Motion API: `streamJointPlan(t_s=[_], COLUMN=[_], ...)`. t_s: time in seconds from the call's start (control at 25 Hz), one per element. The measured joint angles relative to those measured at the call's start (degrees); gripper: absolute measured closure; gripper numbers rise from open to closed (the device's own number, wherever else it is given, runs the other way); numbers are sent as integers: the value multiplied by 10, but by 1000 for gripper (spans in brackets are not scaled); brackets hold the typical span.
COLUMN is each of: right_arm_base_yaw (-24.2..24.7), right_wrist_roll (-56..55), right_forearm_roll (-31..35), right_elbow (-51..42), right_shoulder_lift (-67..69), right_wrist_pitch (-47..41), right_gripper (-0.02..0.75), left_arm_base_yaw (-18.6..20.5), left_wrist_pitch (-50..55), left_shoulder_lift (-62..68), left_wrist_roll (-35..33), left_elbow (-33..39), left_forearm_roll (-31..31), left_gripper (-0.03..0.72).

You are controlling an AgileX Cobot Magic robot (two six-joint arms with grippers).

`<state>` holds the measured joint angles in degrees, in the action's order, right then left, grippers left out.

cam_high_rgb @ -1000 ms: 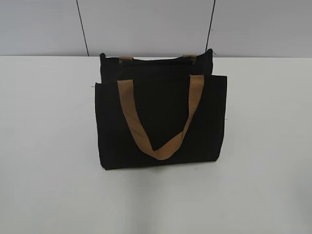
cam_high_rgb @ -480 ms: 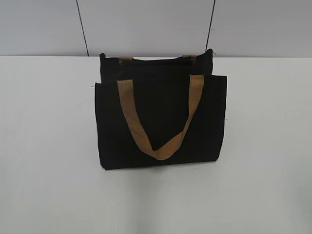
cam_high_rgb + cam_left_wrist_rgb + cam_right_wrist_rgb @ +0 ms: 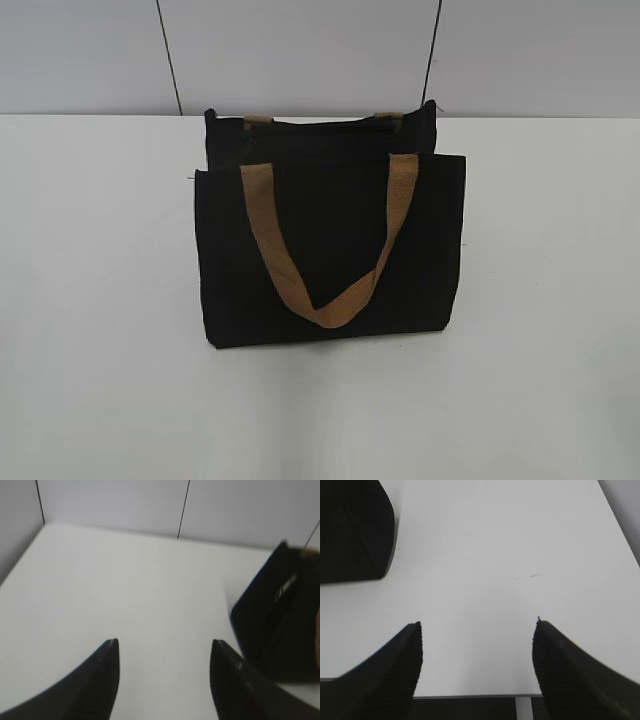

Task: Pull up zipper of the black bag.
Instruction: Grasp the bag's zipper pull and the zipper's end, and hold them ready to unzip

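Note:
The black bag (image 3: 330, 250) stands upright in the middle of the white table, its tan strap (image 3: 330, 300) hanging down over the front pocket panel. The zipper line runs along the bag's top edge (image 3: 320, 124); its silver pull tab cannot be made out there. In the left wrist view the bag (image 3: 280, 625) is at the right edge, with a small shiny streak (image 3: 286, 587) on its top. My left gripper (image 3: 165, 645) is open and empty, left of the bag. My right gripper (image 3: 477, 625) is open and empty over the table's front edge, with the bag's corner (image 3: 355, 530) at upper left. Neither gripper shows in the exterior view.
The white table (image 3: 100, 300) runs back to a grey panelled wall (image 3: 300, 50). In the right wrist view the table's front edge (image 3: 470, 696) lies just under the fingers.

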<state>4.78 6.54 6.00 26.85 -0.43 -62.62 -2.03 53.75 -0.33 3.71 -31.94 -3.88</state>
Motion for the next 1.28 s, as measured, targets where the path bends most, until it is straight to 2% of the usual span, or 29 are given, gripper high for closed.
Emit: streamJointPlan(t_s=[0.12,0.24,0.52,0.84,1.04,1.12,1.28], right_arm_base_yaw=[0,0,0,0,0,0,0], right_wrist_roll=[0,0,0,0,0,0,0], right_forearm_roll=[0,0,0,0,0,0,0], right_elbow=[0,0,0,0,0,0,0], right_shoulder_lift=[0,0,0,0,0,0,0], right_wrist_pitch=[0,0,0,0,0,0,0], right_gripper=[216,216,216,216,216,216,216], left_arm_base_yaw=[0,0,0,0,0,0,0], left_wrist_pitch=[-140,-296,-658,-886,-1044,-1066,-1094], left_shoulder_lift=[2,31,205,505,697,772,885], left_wrist_roll=[0,0,0,5,65,100,150], left_elbow=[12,54,174,183,174,155,94], left_forearm_roll=[7,20,13,45,168,233,401], left_gripper=[254,254,254,254,254,254,263])
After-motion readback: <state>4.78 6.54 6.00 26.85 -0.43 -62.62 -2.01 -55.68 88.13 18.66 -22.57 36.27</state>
